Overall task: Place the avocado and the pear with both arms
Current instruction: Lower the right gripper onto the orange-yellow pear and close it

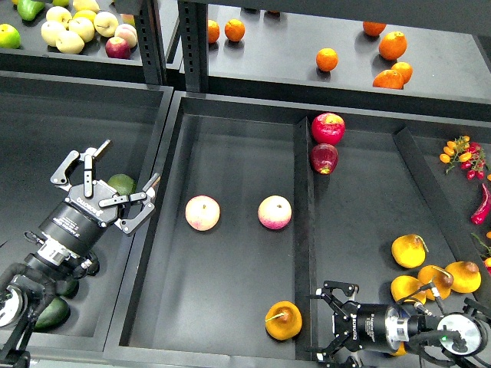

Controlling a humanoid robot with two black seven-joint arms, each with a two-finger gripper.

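At nine o'clock, my left gripper hangs over the left bin with its jaws spread wide and holding nothing. An avocado lies just beneath and between the fingers, partly hidden by them. At five o'clock my right gripper is also splayed and empty. A pear sits just beside its fingertips, at the near edge of the middle tray, apart from the other pears in the right compartment. I judge the pear already set down and the avocado either just dropped or about to be grasped; I cannot tell which. Next I should lift both arms straight up, clear of the fruit.
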